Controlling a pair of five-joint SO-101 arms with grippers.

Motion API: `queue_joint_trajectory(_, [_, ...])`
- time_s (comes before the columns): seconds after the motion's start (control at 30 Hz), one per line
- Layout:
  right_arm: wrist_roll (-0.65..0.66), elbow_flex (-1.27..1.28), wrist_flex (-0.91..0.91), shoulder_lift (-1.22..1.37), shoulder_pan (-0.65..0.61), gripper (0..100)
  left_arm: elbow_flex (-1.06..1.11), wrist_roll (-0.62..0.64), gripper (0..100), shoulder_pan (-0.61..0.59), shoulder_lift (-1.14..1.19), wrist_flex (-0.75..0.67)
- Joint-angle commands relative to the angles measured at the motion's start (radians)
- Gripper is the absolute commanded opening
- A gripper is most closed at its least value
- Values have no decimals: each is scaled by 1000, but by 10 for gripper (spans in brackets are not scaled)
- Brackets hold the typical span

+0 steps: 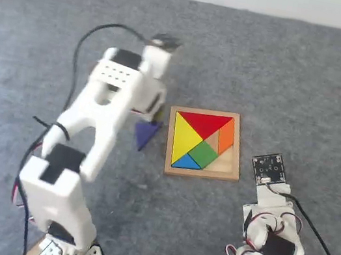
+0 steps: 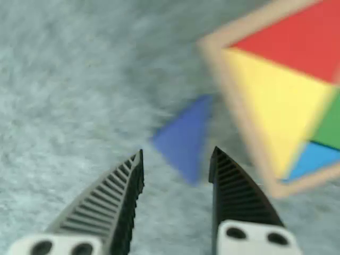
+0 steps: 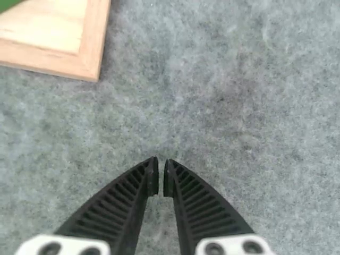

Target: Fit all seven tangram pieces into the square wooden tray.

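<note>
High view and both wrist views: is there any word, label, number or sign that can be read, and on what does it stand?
No text can be read.
Tray, pieces in it, blue triangle beside it: plain, no print.
Black board on the right arm: pale specks, too small to read.
Arms and carpet: no lettering to be made out.

A grey felt-covered table (image 1: pixel 311 79) bears the square wooden tray (image 1: pixel 223 168) and, just beside it, a dark blue triangle (image 1: pixel 145 133).
</note>
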Motion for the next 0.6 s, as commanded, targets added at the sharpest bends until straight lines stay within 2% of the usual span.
queue_joint_trajectory(0.0, [-9, -34, -19, -10, -10, 37, 28, -120, 196, -87, 29, -66])
queue_joint_trajectory(0.3, [-9, -34, -21, -10, -10, 37, 85, -245, 196, -75, 41, -129])
queue_joint_trajectory(0.57, [-9, -32, -15, -10, -41, 37, 156, -253, 197, -52, 41, -181])
